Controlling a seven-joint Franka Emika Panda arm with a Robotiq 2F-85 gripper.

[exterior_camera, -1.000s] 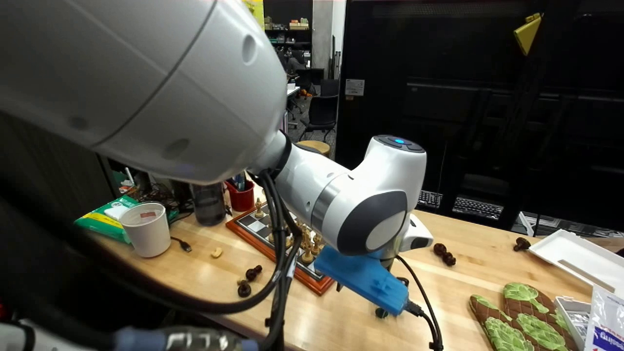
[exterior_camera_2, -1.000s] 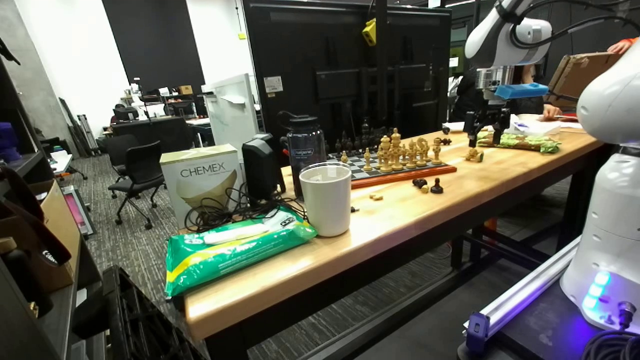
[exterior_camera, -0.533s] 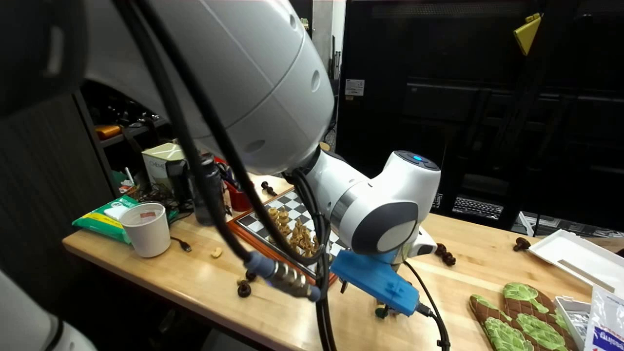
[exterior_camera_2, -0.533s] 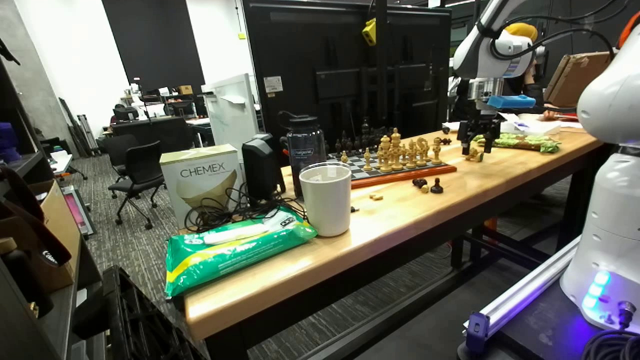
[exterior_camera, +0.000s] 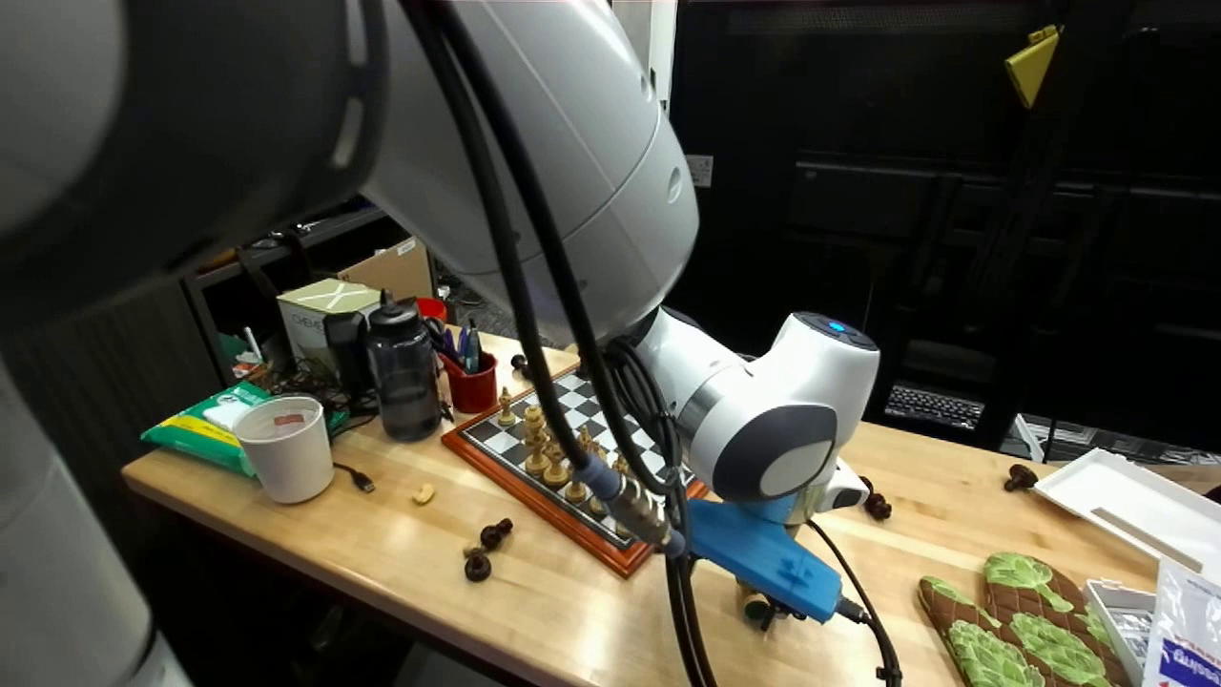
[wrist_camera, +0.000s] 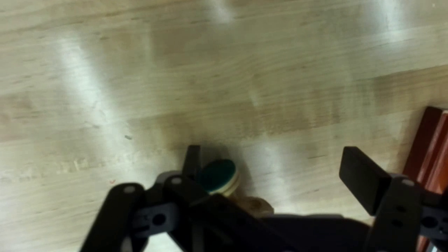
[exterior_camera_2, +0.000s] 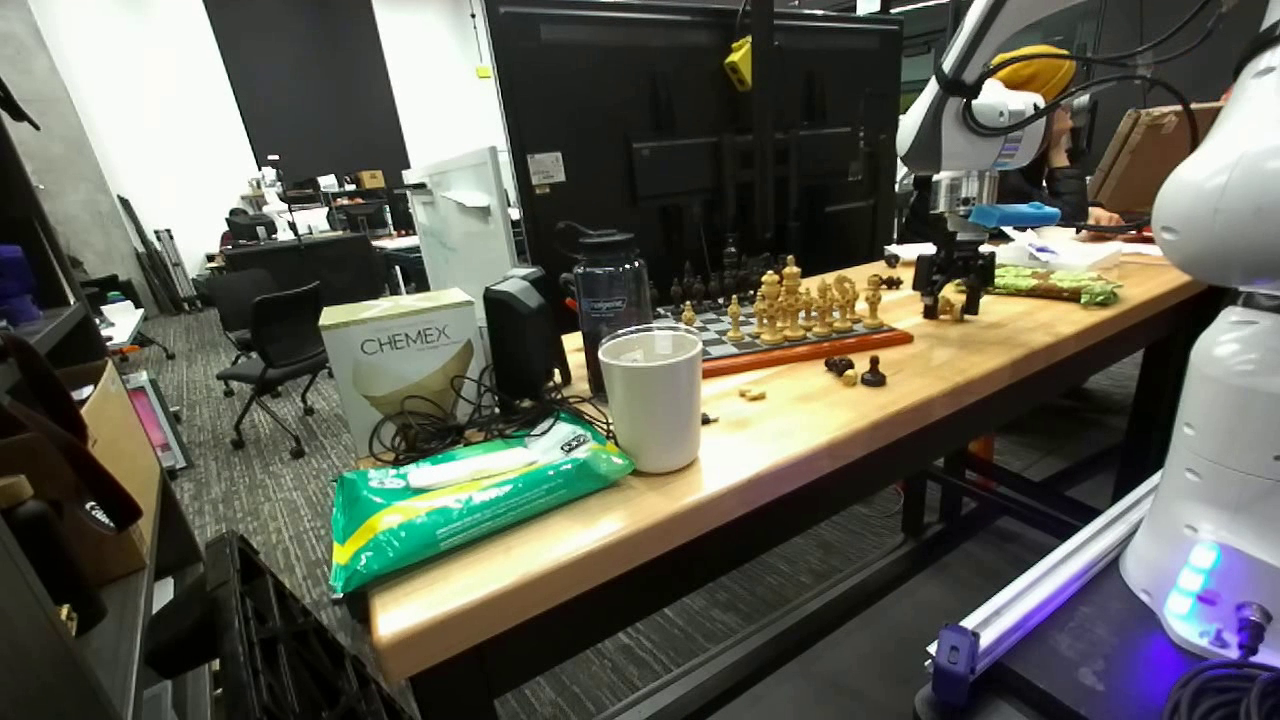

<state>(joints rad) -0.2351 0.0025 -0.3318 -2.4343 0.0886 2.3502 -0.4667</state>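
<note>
1. On the wooden table (exterior_camera_2: 800, 425), presumably for level support.
2. Just off the chessboard (exterior_camera_2: 815, 352), probably for clearance.
3. With the gripper (wrist_camera: 272, 159) spread wide, grasping nothing.
4. At the pale chess piece (wrist_camera: 227, 183), toppled between the jaws, nearer one, apparently resting unpinched.

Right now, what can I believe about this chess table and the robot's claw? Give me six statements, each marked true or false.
1. The gripper is open, near a green-based chess piece. True.
2. Light chess pieces stand on the chessboard. True.
3. The green-based chess piece stands upright. False: it lies on its side.
4. The white cup is beside the green packet. True.
5. Every dark piece is on the chessboard. False: a dark pawn stands directly on the wooden table.
6. The white cup lies on its side. False: it stands upright.
</note>
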